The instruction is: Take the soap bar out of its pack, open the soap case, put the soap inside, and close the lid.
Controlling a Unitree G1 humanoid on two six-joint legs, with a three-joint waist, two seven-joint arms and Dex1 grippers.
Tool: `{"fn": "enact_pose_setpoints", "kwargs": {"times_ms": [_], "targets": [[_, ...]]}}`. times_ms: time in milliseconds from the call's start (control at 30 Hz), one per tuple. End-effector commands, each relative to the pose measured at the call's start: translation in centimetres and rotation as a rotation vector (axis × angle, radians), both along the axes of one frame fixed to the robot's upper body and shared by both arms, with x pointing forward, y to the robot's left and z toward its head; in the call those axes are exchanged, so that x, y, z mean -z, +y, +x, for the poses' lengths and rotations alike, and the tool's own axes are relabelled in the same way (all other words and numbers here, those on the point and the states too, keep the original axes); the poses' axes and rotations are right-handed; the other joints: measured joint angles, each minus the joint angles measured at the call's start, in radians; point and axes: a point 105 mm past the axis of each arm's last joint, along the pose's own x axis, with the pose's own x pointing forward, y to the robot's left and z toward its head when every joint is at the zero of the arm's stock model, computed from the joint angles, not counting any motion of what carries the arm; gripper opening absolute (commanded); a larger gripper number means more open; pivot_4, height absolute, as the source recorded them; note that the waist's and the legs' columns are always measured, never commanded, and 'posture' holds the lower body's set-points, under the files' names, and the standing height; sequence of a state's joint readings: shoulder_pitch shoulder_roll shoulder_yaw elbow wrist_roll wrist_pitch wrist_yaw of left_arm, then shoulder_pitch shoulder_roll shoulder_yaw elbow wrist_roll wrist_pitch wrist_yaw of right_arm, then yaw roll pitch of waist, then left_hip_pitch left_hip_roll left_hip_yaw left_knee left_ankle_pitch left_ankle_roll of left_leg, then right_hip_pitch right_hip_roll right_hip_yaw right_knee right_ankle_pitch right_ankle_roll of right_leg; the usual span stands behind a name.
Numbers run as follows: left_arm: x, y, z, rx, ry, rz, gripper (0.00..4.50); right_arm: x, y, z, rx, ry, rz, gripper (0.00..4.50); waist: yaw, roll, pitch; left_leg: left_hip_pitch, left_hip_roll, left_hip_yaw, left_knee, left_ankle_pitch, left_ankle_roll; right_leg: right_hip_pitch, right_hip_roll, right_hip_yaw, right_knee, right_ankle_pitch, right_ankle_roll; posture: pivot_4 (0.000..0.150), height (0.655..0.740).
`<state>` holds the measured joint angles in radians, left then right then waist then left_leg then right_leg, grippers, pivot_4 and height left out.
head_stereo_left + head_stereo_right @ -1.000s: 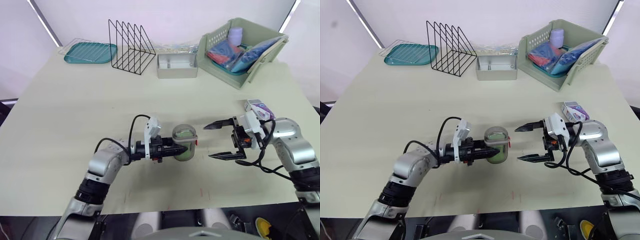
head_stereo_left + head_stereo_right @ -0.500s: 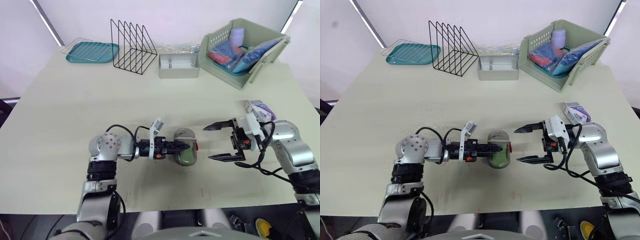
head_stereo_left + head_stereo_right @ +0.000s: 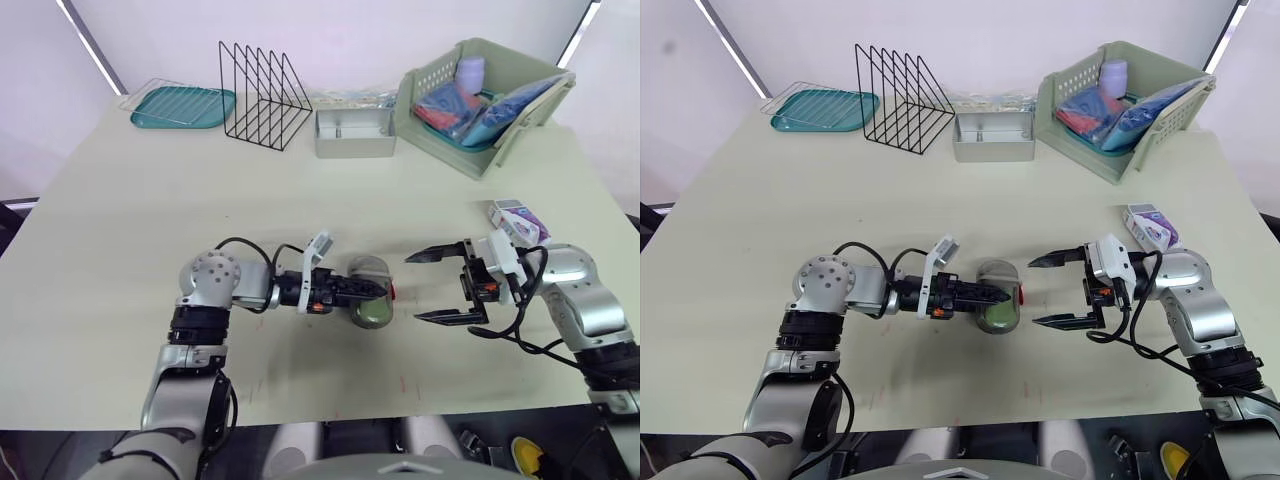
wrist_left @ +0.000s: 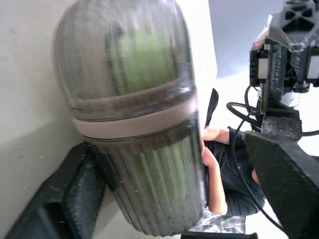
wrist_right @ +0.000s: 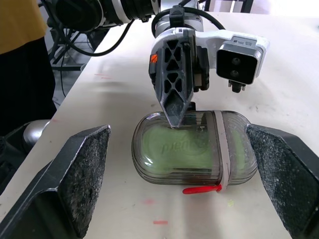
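The clear grey soap case [image 3: 375,310] lies flat on the table near the front, its lid shut. The green soap [image 5: 174,147] shows inside it, and a red latch [image 5: 202,189] points toward my right arm. My left gripper [image 3: 378,291] reaches over the case from the left with its fingers stacked one above the other. The upper finger [image 5: 174,94] is over the lid. In the left wrist view a gap separates that finger [image 4: 281,184] from the case [image 4: 134,99]. My right gripper [image 3: 413,286] stands open just right of the case, holding nothing. The purple-and-white soap pack [image 3: 517,217] lies beyond my right arm.
At the back stand a green basket [image 3: 430,80] of packets, a grey metal tray [image 3: 355,145], a black wire rack [image 3: 265,95] and a teal tray [image 3: 180,105]. A person stands beside the table [image 5: 20,59].
A second ago my left gripper held the case upright off the table. The case now lies flat on the table and my left elbow has swung outward. The right gripper has hardly moved.
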<state>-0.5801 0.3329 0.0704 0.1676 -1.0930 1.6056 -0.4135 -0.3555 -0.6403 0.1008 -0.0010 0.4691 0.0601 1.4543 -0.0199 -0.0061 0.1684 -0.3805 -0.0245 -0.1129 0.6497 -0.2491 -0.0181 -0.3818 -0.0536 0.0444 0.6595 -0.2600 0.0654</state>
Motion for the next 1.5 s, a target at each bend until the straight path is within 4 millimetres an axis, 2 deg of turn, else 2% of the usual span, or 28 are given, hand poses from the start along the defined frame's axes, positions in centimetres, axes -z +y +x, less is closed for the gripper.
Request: {"fn": "enact_pose_setpoints", "kwargs": {"times_ms": [33,200,433,667,767,833,967,1067,1167,1300,1500], "targets": [[2.4,2.2,-0.1,-0.055,0.035,0.161,4.42,-0.7,0.3,-0.1,-0.013,-0.041,0.012,4.50,-0.001,0.000,0.000,0.000,0.000,0.000,0.000,0.000,0.000,0.000,0.000,0.000,0.000,0.000,0.000,0.150,0.7400],[2.1,3.3,-0.3,-0.051,-0.012,0.207,4.42,-0.6,0.1,0.1,-0.010,-0.036,0.006,4.50,-0.020,0.000,0.000,0.000,0.001,-0.001,-0.001,0.000,0.000,0.000,0.000,0.000,0.000,0.000,0.000,0.150,0.7400],[0.9,5.6,0.2,-0.048,-0.181,0.322,4.42,-0.1,-0.5,0.8,0.014,-0.025,-0.013,4.50,-0.026,0.000,0.000,0.001,0.003,0.000,-0.004,0.000,0.000,-0.003,0.002,0.002,0.001,-0.001,-0.001,0.150,0.7400],[-0.6,7.0,-0.7,0.000,-0.315,0.342,4.42,0.3,-1.0,1.1,0.034,-0.017,-0.027,4.50,-0.023,-0.001,0.001,-0.001,0.002,0.003,-0.005,0.000,0.000,-0.004,0.002,0.002,0.000,-0.001,-0.002,0.150,0.7400],[-1.3,7.9,0.2,-0.015,-0.529,0.402,4.42,0.2,-1.3,1.5,0.059,-0.009,-0.022,4.50,-0.022,0.000,0.001,0.000,0.003,0.003,-0.008,0.000,0.000,-0.006,0.002,0.005,0.000,-0.001,-0.002,0.150,0.7400],[-3.1,8.1,1.2,-0.067,-0.727,0.338,4.42,0.3,-1.6,2.0,0.099,0.017,0.000,4.50,-0.020,0.000,0.001,0.000,0.003,0.005,-0.008,0.000,0.000,-0.006,0.002,0.005,0.000,-0.001,-0.002,0.150,0.7400],[-3.8,8.6,2.2,-0.150,-0.964,0.327,4.42,0.6,-1.9,2.6,0.153,0.041,0.036,4.50,-0.015,-0.001,0.001,-0.003,0.004,0.006,-0.008,0.000,-0.001,-0.009,0.001,0.005,-0.001,-0.001,-0.002,0.150,0.7400],[-3.4,9.1,2.4,-0.188,-1.058,0.350,4.42,0.7,-2.0,2.9,0.179,0.047,0.059,4.50,0.001,-0.001,0.001,-0.008,0.003,0.006,-0.007,0.000,0.000,-0.013,-0.001,0.006,-0.001,0.000,-0.002,0.150,0.7400],[-3.1,9.0,1.7,-0.194,-1.145,0.340,4.42,1.0,-2.5,3.2,0.210,0.047,0.067,4.50,0.006,-0.001,0.001,-0.011,0.003,0.006,-0.007,0.000,0.000,-0.016,-0.001,0.006,-0.001,0.000,-0.002,0.150,0.7400],[-2.1,9.7,1.2,-0.247,-1.182,0.369,4.42,1.8,-3.4,3.4,0.257,0.019,0.057,4.50,0.007,-0.001,0.001,-0.014,0.003,0.006,-0.006,0.000,0.000,-0.019,-0.001,0.005,-0.001,0.000,-0.002,0.150,0.7400],[-0.2,11.3,1.0,-0.308,-1.210,0.462,4.42,3.0,-3.6,3.2,0.309,0.007,0.076,4.50,0.006,-0.001,0.001,-0.014,0.002,0.007,-0.004,0.000,0.000,-0.018,0.000,0.003,0.001,0.000,-0.002,0.150,0.7400]]}}
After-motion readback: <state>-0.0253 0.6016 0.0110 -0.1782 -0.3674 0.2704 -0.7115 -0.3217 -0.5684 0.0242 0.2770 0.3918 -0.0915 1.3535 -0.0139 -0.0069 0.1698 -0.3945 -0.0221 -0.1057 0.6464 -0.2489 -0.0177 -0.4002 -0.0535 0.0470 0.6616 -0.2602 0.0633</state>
